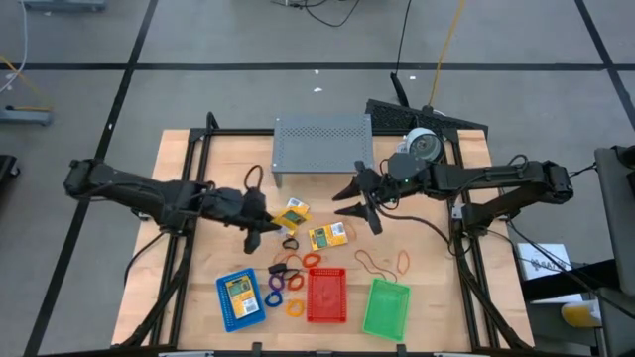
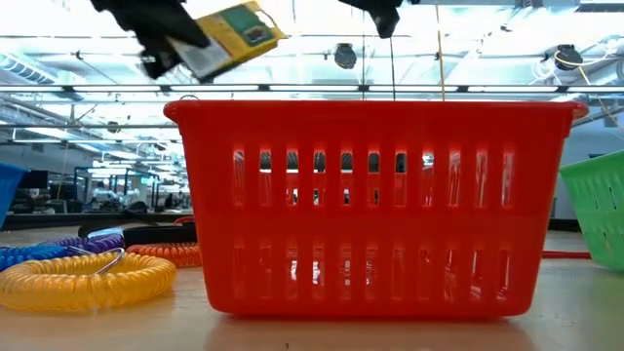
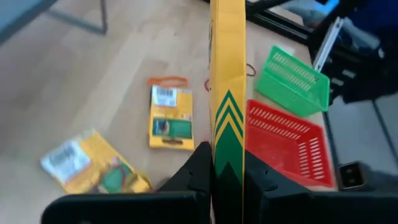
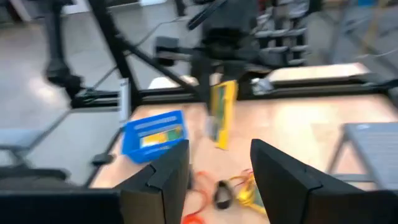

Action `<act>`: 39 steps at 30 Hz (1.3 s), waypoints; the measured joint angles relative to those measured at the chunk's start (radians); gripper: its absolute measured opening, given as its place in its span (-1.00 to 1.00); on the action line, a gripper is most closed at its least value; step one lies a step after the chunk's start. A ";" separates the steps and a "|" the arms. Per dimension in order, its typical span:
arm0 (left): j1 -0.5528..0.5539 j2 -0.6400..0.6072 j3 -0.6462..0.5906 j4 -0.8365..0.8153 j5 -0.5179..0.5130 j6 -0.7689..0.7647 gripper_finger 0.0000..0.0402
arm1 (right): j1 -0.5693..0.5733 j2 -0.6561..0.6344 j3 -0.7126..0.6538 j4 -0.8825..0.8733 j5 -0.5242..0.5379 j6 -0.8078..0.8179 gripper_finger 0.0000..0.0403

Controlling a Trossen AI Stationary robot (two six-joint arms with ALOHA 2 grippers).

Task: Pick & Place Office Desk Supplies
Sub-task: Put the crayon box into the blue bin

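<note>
Left gripper (image 3: 227,180) is clamping a crayon box (image 3: 227,93) edge-on above the table's middle: thin, yellow, green chevrons on its spine. Right gripper (image 1: 359,205) is hovering with fingers apart, empty, near the shelf (image 1: 322,144). Another box (image 1: 328,236) is lying flat below it.

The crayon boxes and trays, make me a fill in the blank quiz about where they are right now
1. The left gripper is shut on a yellow-and-green ____, held above the table.
2. The blue tray already holds one crayon box, while the red tray beside it holds ____.
3. The right gripper hangs over the table with its fingers ____.
4. Of the three trays, the ____ one stands farthest toward the right arm's side.

Missing words: crayon box; nothing; open; green
</note>
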State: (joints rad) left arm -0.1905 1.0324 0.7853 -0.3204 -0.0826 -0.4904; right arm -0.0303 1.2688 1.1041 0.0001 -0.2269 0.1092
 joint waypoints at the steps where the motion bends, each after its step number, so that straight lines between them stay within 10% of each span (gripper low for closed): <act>1: -0.019 -0.010 0.000 -0.012 -0.017 -0.044 -0.83 | 0.004 -0.001 -0.002 0.003 0.035 -0.012 -0.21; 14: -0.376 -0.117 0.000 -0.019 -0.374 -0.695 -0.83 | 0.071 -0.083 -0.272 0.099 0.527 -0.053 -0.20; 24: -0.611 -0.015 0.000 -0.048 -0.663 -1.240 -0.83 | 0.072 -0.375 -0.588 0.491 0.541 -0.047 -0.23; 29: -0.666 0.048 0.000 -0.094 -0.583 -1.415 -0.83 | 0.072 -0.497 -0.690 0.600 0.540 -0.058 -0.23; 39: -0.636 0.039 0.000 -0.197 -0.230 -1.291 -0.83 | 0.072 -0.568 -0.742 0.629 0.536 -0.030 -0.23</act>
State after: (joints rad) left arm -0.8267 1.0714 0.7849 -0.5170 -0.3131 -1.7811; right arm 0.0414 0.7006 0.3622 0.6292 0.3092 0.0789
